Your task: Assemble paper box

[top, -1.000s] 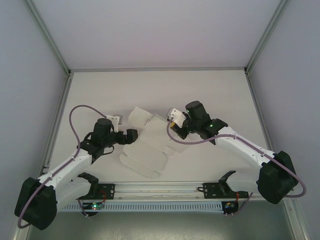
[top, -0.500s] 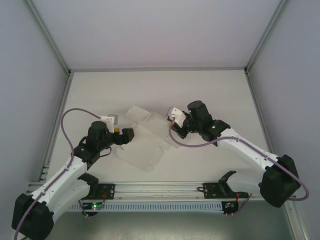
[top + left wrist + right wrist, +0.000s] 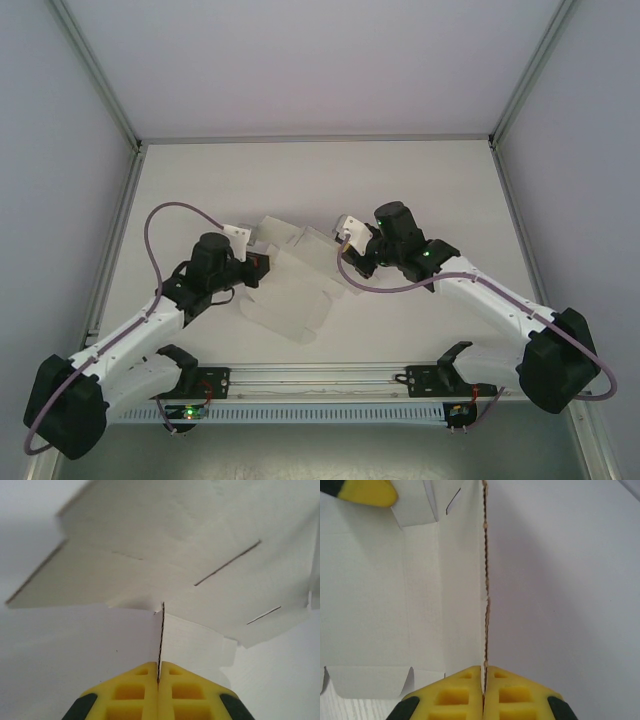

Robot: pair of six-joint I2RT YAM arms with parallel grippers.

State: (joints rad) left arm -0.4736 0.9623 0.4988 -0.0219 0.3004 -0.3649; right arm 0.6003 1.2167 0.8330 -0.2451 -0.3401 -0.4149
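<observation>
The paper box (image 3: pixel 290 290) is a plain white die-cut sheet, partly folded. It lies on the white table (image 3: pixel 420 190), a little left of the middle and nearer the front edge than the back. Its flaps spread toward the back and toward the near left. It sits between the 2 grippers: the left gripper (image 3: pixel 257 268) meets its left side and the right gripper (image 3: pixel 347 248) meets its upper right edge.

In the left wrist view, the left gripper (image 3: pixel 158 672) has its 2 yellow pads (image 3: pixel 132 692) pressed together on a raised panel of the card. The panel is seen edge-on as a thin dark line rising from between them. The rest of the paper box (image 3: pixel 200 555), marked with thin slits, spreads beyond and above.

In the right wrist view, the right gripper (image 3: pixel 484 674) is likewise clamped on the card, with its yellow pads (image 3: pixel 455 695) meeting on an edge that runs straight away from the fingertips. The paper box (image 3: pixel 380 605) lies open to the left of that edge, with bare table to the right. A yellow fingertip of the left gripper (image 3: pixel 365 491) shows at the sheet's far corner.

One purple cable (image 3: pixel 170 225) arcs out to the left of the left arm. Another (image 3: pixel 400 287) loops under the right wrist, just beside the sheet's right edge. A metal rail (image 3: pixel 320 375) runs along the near edge, in front of the sheet. Grey walls (image 3: pixel 60 200) close the table in on 3 sides.
</observation>
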